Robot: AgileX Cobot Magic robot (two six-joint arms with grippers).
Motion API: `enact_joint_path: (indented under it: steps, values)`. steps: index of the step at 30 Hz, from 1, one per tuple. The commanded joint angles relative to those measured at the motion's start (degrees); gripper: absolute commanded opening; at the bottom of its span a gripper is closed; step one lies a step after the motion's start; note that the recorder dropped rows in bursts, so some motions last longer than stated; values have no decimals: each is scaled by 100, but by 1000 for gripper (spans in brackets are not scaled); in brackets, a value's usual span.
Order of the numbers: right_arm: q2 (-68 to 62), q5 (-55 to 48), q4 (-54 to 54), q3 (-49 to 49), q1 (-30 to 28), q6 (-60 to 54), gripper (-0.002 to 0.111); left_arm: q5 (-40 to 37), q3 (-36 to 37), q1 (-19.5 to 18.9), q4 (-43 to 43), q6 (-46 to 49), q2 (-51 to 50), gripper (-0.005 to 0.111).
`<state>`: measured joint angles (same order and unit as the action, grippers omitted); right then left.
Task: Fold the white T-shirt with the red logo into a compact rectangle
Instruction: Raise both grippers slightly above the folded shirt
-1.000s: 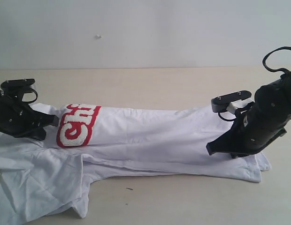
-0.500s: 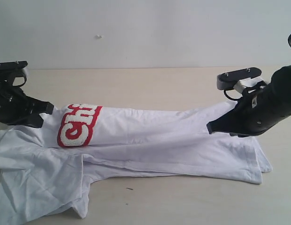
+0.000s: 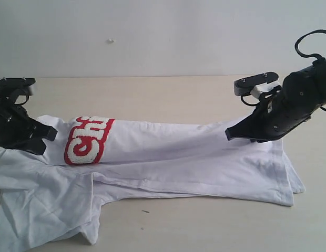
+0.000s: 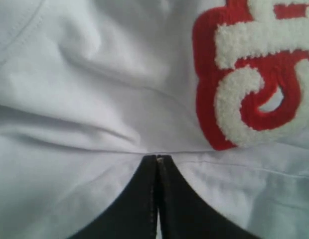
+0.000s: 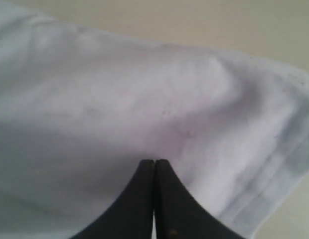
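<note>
Black jaws of the right gripper (image 3: 230, 135) are pressed together but empty above the white T-shirt (image 3: 168, 152) near its hem. Over the last second this arm has risen and drawn back, and the cloth lies flat below its tip. The left gripper (image 3: 51, 134) is likewise shut and empty above the fabric just beside the red logo (image 3: 87, 140), having shifted outward at the shoulder end. Between them the shirt lies lengthwise on the beige table (image 3: 152, 94), one long fold already laid, a sleeve (image 3: 42, 210) spilling out at the near left. With neither end pinched, the next fold — or a smoothing stretch — looks to be starting.
</note>
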<state>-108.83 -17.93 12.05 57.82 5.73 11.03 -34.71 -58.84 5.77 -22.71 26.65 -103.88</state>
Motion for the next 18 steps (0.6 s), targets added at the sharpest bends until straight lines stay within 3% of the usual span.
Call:
enact_joint_path:
  steps: [1, 5, 18]
  values:
    - [-367, -78, 65, 265, -202, 10, 0, 163, 22, -17, 78, 28, -187, 11]
    - [-652, -201, 65, 431, -242, 10, 0, 348, 22, -17, 39, 18, -268, 25]
    - [30, -324, -443, 543, -242, -141, 0, 322, 22, -17, 39, 6, -195, 26]
